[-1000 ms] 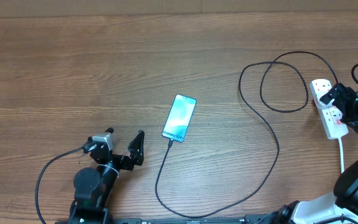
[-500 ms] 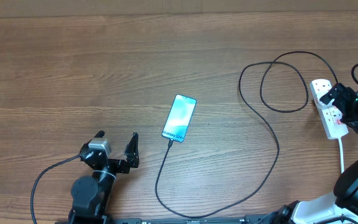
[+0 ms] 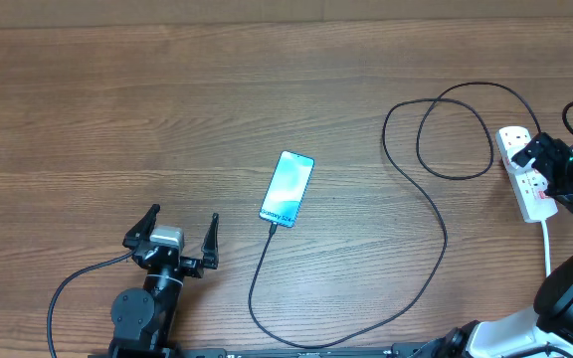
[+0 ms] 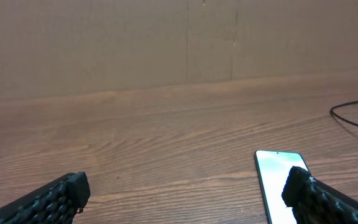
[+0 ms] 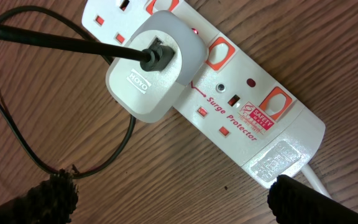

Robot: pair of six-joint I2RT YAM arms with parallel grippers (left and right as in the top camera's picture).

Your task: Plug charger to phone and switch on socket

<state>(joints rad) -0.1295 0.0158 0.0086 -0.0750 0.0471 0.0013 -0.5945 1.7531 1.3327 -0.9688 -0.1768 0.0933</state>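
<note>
Overhead: phone (image 3: 287, 188) mid-frame on desk (image 3: 117, 99), charger (image 3: 446, 234) tip at its lower end, looping right to socket (image 3: 523, 174) at right edge. Left wrist: left hand (image 4: 186, 185) apart, empty — phone lower right. Right wrist: right hand (image 5: 174, 186) apart above socket — empty.

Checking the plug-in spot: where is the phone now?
Overhead view: the phone lies screen-up near the middle of the table, ahead and right of the open left gripper, with the charger cable reaching its near end.
</note>
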